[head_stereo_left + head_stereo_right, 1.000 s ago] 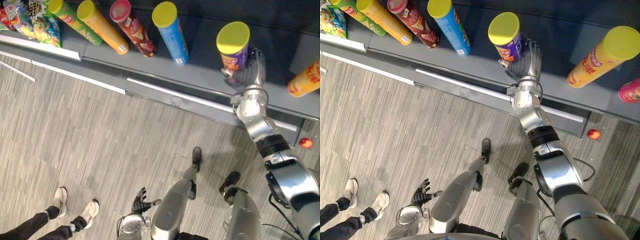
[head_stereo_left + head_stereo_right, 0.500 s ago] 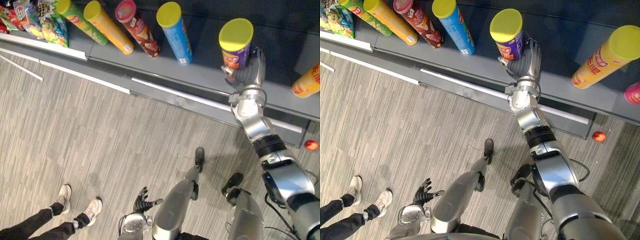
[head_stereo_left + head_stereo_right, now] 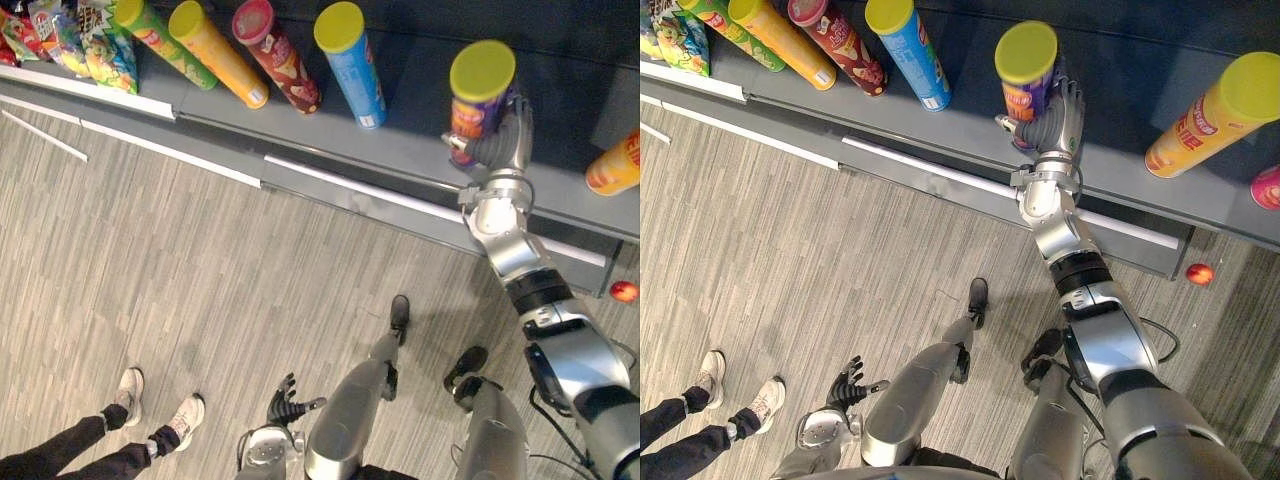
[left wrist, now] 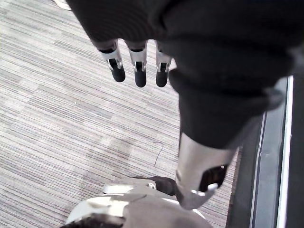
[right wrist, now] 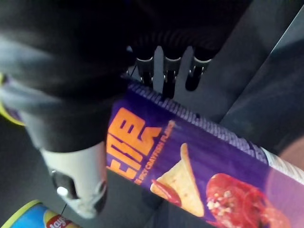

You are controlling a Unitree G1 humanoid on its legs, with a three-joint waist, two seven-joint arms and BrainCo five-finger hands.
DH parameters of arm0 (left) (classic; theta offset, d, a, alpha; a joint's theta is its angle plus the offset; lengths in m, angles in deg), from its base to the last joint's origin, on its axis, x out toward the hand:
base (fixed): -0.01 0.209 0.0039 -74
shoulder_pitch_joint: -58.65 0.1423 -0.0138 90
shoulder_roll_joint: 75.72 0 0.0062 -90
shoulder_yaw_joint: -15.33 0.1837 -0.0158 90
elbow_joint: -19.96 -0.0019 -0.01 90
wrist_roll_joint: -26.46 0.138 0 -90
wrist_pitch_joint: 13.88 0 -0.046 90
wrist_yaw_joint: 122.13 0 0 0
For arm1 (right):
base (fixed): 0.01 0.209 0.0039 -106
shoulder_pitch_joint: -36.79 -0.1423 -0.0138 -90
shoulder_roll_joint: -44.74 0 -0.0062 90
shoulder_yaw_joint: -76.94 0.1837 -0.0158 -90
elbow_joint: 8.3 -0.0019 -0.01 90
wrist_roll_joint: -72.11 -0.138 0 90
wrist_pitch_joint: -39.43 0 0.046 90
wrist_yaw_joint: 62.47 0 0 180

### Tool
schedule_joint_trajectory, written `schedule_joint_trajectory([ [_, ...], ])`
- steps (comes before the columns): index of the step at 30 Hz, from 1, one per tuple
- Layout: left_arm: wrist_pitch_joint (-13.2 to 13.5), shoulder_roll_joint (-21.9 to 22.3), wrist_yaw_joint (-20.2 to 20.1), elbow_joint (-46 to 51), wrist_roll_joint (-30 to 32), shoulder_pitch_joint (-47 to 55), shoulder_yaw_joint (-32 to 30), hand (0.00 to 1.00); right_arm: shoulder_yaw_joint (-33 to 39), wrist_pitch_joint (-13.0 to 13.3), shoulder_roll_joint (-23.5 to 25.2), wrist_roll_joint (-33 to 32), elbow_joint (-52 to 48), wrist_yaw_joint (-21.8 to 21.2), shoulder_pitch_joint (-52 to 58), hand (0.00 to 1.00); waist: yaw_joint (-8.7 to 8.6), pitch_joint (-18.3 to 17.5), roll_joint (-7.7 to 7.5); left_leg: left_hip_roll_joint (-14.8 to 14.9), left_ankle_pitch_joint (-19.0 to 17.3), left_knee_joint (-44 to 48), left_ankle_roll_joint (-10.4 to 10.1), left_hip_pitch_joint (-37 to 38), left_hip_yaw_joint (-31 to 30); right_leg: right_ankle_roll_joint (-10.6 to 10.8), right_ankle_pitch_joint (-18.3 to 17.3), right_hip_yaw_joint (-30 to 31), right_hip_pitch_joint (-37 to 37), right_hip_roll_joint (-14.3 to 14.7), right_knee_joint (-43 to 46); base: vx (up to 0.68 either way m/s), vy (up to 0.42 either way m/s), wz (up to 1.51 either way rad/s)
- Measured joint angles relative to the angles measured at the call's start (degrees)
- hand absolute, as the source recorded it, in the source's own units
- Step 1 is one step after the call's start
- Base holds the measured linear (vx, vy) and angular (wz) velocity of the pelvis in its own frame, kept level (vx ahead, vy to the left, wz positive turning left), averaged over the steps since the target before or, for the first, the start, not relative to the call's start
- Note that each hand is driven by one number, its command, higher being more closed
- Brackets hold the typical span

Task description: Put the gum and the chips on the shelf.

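The long grey shelf (image 3: 410,145) holds a row of tall chip cans, and each has its lid on, so you cannot see inside. From the robot's left stand a green can (image 3: 160,40), an orange can (image 3: 215,55), a red can (image 3: 275,58) and a blue can (image 3: 352,70), with some chip bags (image 3: 75,40) at the far left end. A person's legs (image 3: 100,445) in white shoes stand on the floor. The purple can (image 3: 476,100) is on the shelf between the blue can and another orange one (image 3: 1205,105). It stands up tall, its yellow lid pointing up and its bottom down at the shelf. The right hand (image 3: 505,140) has its fingers opening beside the low part of it. The left hand (image 3: 288,402) hangs low with its fingers (image 4: 138,66) straight, holding nothing. A small red ball (image 3: 624,291) lies on the floor.
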Motion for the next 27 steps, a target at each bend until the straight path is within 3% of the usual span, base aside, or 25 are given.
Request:
schedule_joint_trajectory([
  [27,0.5,0.0,-0.2,-1.9,0.0,-0.9,1.1,0.00,0.0,1.2,0.1,0.0,-0.8,-0.1,1.3,0.00,-0.82,-0.4,0.59,0.3,-0.1,0.0,-0.1,1.9,1.8,0.0,0.0,1.7,0.7,0.2,0.2,0.00,-0.012,-0.03],
])
